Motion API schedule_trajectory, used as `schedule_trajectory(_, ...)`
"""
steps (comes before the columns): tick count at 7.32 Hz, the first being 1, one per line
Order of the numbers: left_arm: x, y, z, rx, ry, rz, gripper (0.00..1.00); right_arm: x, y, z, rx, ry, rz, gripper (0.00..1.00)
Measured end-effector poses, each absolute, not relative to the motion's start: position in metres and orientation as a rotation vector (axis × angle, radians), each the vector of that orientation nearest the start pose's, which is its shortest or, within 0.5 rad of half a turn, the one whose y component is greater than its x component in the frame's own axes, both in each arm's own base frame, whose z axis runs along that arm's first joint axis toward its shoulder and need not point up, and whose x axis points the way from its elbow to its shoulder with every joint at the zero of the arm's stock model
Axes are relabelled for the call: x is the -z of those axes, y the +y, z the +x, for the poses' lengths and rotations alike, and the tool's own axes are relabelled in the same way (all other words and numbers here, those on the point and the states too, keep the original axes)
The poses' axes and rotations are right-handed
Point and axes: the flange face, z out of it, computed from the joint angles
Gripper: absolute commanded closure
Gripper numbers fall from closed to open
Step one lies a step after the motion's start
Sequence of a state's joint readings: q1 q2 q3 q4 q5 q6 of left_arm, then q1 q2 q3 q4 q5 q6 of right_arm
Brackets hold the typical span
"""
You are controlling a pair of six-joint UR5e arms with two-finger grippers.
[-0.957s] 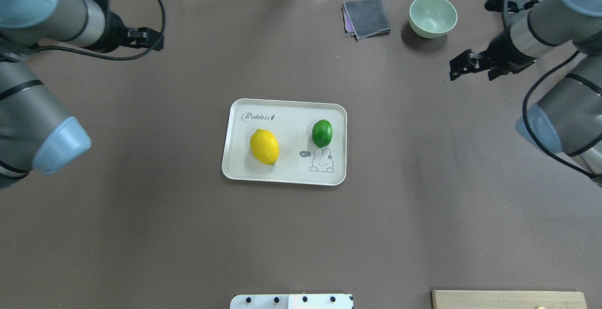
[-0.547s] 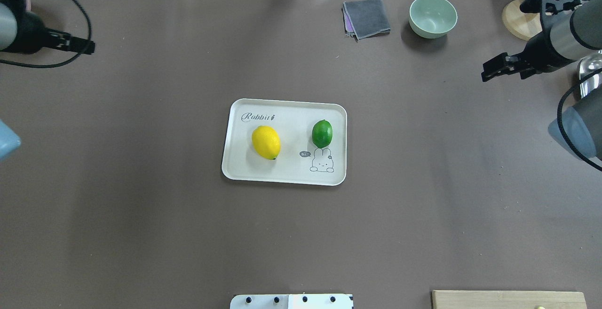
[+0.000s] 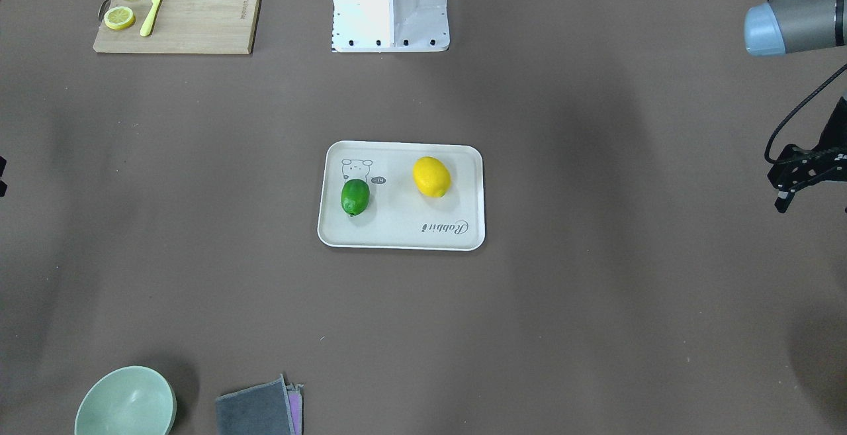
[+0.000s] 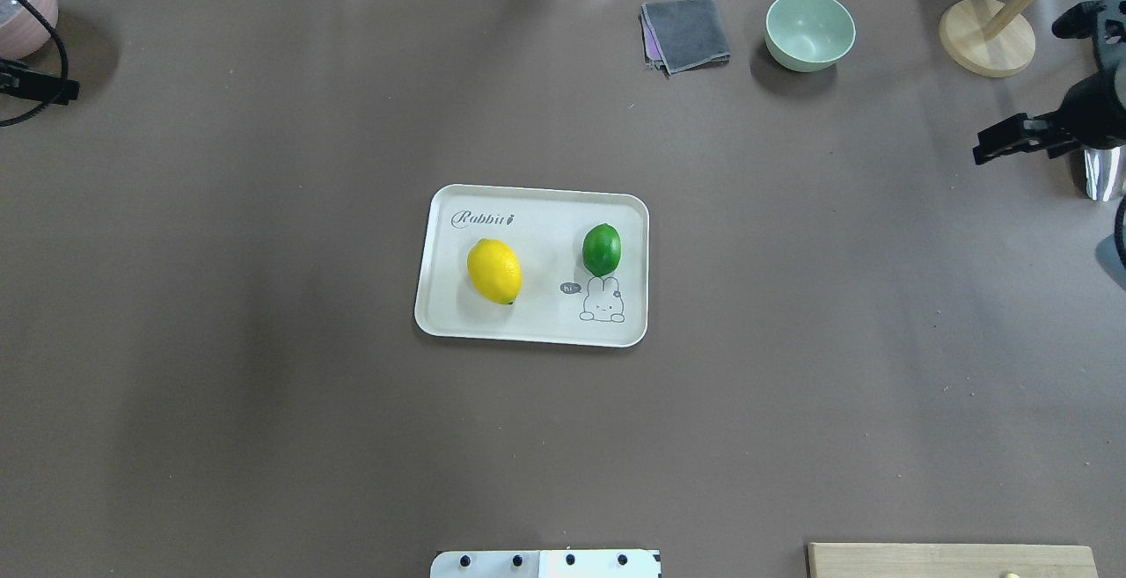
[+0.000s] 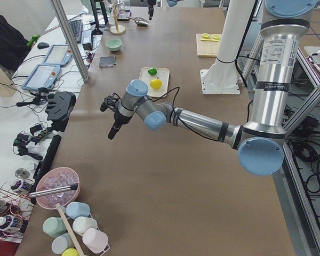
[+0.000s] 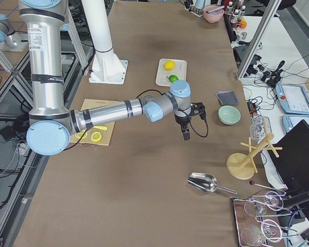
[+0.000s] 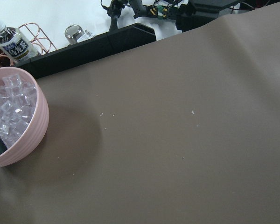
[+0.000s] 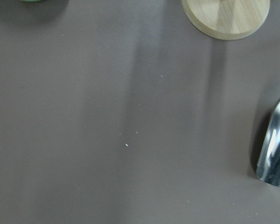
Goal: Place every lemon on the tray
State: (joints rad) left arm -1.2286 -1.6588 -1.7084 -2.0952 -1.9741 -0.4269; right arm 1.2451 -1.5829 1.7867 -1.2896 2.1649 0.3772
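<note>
The cream-white tray (image 4: pixel 537 208) lies mid-table, also in the front view (image 3: pixel 397 236). The yellow lemon (image 4: pixel 494 272) lies on its left half, the green lemon (image 4: pixel 602 249) on its right half next to the rabbit drawing; both show in the front view (image 3: pixel 431 176) (image 3: pixel 355 196). My left gripper (image 4: pixel 35 85) is far off at the table's left edge, open and empty. My right gripper (image 4: pixel 1012 140) is far off at the right edge, open and empty. Neither wrist view shows the tray or lemons.
A green bowl (image 4: pixel 809 30) and grey cloth (image 4: pixel 686 32) sit at the far edge. A wooden stand (image 4: pixel 985 37) and metal scoop (image 8: pixel 275 144) are near my right gripper, a pink bowl of ice (image 7: pixel 11 121) near my left. A cutting board (image 3: pixel 178 11) holds lemon slices.
Both arms have drawn outward, away from the tray, towards the table's left and right edges. The yellow lemon rocked slightly and lies still on the tray. The green lemon has not moved.
</note>
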Motion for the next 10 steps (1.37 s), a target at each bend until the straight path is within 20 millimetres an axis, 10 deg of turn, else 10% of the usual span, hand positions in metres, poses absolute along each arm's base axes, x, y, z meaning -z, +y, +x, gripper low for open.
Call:
schedule_trajectory(5, -0.555, -0.553, -0.042, -0.106, 0.676, 0.344, 0.02, -0.604, -0.458, 0.062, 0.217, -0.739, 0.129, 0.0)
schedule_trajectory(10, -0.624, -0.523, -0.087, -0.085, 0.715, 0.238, 0.02, -0.64, -0.428, 0.077, 0.185, -0.731, 0.05, 0.0)
